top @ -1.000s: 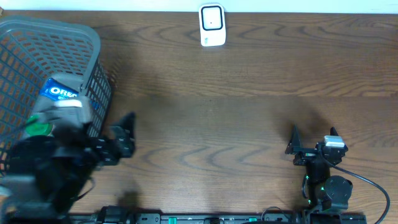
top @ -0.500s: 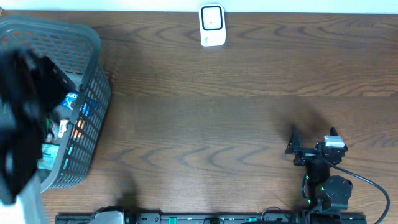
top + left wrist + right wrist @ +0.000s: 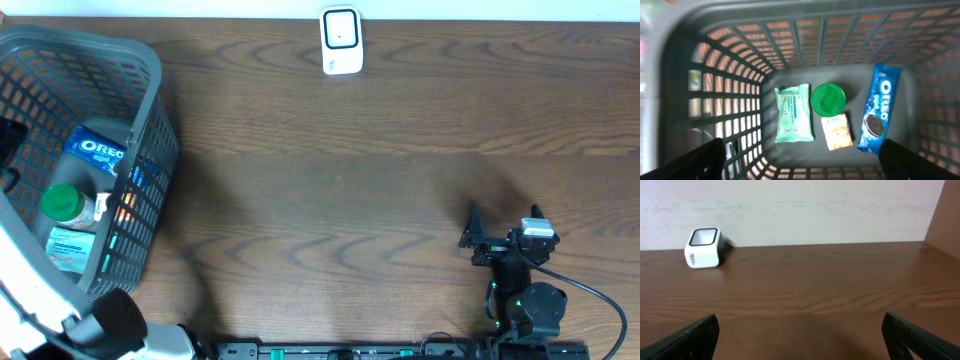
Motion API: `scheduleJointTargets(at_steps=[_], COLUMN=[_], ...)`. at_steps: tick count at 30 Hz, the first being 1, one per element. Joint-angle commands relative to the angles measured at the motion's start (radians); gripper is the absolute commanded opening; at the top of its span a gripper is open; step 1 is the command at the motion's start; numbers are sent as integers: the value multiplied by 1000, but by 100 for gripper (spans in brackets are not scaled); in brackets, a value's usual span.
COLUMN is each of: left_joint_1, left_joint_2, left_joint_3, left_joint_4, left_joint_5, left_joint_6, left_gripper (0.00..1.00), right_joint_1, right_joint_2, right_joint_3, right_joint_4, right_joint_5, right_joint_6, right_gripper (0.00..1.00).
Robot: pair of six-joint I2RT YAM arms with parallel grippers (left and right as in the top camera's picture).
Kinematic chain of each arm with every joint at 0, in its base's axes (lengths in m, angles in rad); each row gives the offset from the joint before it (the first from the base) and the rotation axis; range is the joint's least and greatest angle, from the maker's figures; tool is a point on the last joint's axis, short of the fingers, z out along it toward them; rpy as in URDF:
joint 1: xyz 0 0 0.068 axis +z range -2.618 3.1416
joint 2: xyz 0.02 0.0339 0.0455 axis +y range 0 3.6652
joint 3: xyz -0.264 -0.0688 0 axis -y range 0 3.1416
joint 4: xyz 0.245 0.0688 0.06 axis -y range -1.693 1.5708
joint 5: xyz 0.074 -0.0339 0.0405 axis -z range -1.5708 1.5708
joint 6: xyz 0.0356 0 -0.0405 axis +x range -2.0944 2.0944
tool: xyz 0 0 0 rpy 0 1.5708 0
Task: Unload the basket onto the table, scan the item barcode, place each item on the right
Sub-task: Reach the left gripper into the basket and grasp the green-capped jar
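Left arm point(image 3: 30, 285) has swung off the mouth of the basket point(image 3: 150, 70), which it blurred over half a second ago, so the goods inside show again from above. The basket stands at the left edge of the tabletop point(image 3: 350, 170). On its floor, the blue cookie pack point(image 3: 879, 107) lies toward the far side and the jar with a green lid point(image 3: 828, 99) stands beside it. The pale green wipes packet point(image 3: 793, 113) lies on the near side, and a small orange packet point(image 3: 836, 131) lies just by the jar. The left gripper point(image 3: 805, 162) hangs above them, jaws spread wide and holding nothing. The right gripper point(image 3: 503, 228) sits near the tabletop's near edge toward the right corner, also spread wide and empty. The white scanner point(image 3: 341, 41) stands at the middle of the far edge.
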Motion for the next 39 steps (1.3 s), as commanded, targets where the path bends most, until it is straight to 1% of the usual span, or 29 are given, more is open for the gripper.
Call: scheduleJointTargets(at_steps=[1,5,8,9,15,16,18,23,29,34,39], left_joint_1=[13,13,15,18,24,25,27,54,108,111,111], left_joint_2=[56,60,60,60,60,60,60,60,67,102,172], left_joint_3=[-91,-218,-307,-366,-530,-578,-621,-724,-770,-779,-779], left_joint_4=[50,169,243,288,434,483,534,657,728,745,760], left_joint_5=[63,122,117,117,118,118,118,118,122,137,167], left_joint_6=[16,35,36,36,37,51,73,78,82,83,93], left_gripper=[98,98,98,98,98,98,98,98,98,98,98], right_joint_1=[-3,-3,-3,-3,-3,-3,-3,-3,-3,-3,-3], right_joint_2=[-5,-5,-5,-5,-5,-5,-5,-5,-5,-5,-5], right_joint_3=[-1,-1,-1,-1,-1,-1,-1,-1,-1,-1,-1], right_joint_4=[-4,-4,-4,-4,-4,-4,-4,-4,-4,-4,-4], right_joint_5=[-1,-1,-1,-1,-1,-1,-1,-1,-1,-1,-1], right_joint_6=[-15,-15,-15,-15,-15,-15,-15,-15,-15,-15,-15], right_gripper=[99,99,99,99,99,99,99,99,99,99,99])
